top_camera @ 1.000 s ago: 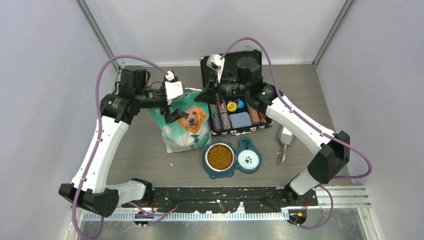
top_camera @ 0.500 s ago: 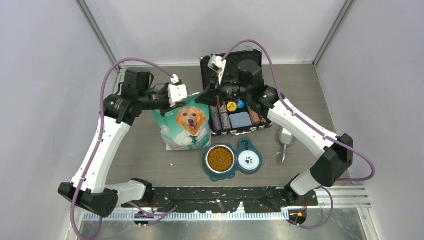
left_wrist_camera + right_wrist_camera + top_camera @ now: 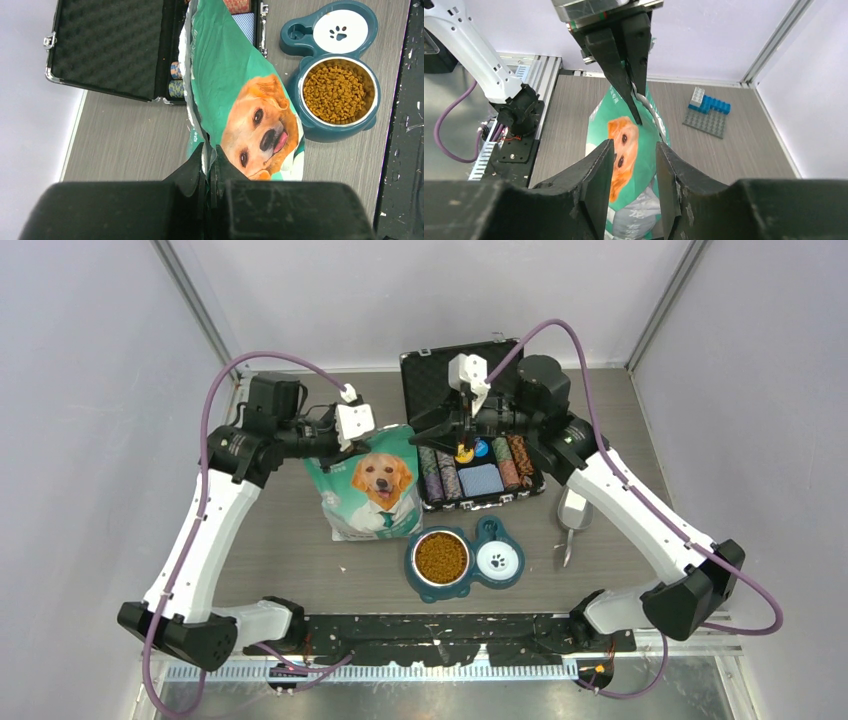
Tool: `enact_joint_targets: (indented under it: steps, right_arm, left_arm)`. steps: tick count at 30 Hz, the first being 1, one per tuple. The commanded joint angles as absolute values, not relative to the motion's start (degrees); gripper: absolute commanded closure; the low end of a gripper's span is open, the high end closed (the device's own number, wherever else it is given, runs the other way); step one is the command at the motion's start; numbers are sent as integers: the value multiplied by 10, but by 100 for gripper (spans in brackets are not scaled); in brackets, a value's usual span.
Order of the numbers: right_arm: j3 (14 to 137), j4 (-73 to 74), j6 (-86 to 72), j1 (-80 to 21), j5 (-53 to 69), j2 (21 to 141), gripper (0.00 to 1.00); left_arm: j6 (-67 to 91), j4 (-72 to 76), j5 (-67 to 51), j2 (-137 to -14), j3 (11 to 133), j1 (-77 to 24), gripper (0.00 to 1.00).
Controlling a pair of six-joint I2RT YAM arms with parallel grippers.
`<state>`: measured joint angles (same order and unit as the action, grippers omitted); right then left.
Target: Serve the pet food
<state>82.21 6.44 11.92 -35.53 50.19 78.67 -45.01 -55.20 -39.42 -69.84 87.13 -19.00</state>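
Standing upright mid-table, the one bag (image 3: 372, 490) was pinched at its opened top edge by the left gripper (image 3: 210, 150), jaws pressed together on the film, probably to steady it. The right gripper (image 3: 634, 150) hung above the single open case (image 3: 105, 45), jaws partly spread and empty, apart from the bag. One twin-dish feeder (image 3: 484, 531) sat nearest the arm bases. The pet food (image 3: 440, 554) filled its steel dish, so serving looked done. One scoop (image 3: 570, 520) lay just right of the feeder.

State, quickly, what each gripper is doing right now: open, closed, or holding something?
Left gripper: closed on the top edge of the teal-and-white dog-print bag.
Right gripper: open, holding nothing.
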Motion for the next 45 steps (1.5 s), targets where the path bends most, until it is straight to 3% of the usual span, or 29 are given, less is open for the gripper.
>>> enact_joint_targets:
  steps: [1, 8, 18, 22, 27, 33, 45]
  right_arm:
    - [839, 52, 159, -358, 530, 802, 56]
    - [868, 121, 222, -361, 541, 828, 47]
    - [875, 112, 223, -375, 493, 848, 46]
    - [869, 102, 215, -375, 468, 845, 36]
    - [853, 79, 211, -375, 438, 834, 31]
    - [854, 83, 217, -377, 523, 841, 39]
    - [881, 96, 210, -381, 532, 867, 57]
  left_arm:
    - [-436, -573, -412, -701, 891, -186, 100]
    - [-426, -578, -430, -706, 901, -187, 100]
    - [-431, -595, -446, -715, 913, -187, 100]
    - [-430, -599, -453, -722, 917, -187, 100]
    - [-435, -611, -458, -728, 925, -186, 100]
    - [-429, -628, -463, -740, 942, -187, 100]
    - [-425, -620, -466, -736, 940, -187, 100]
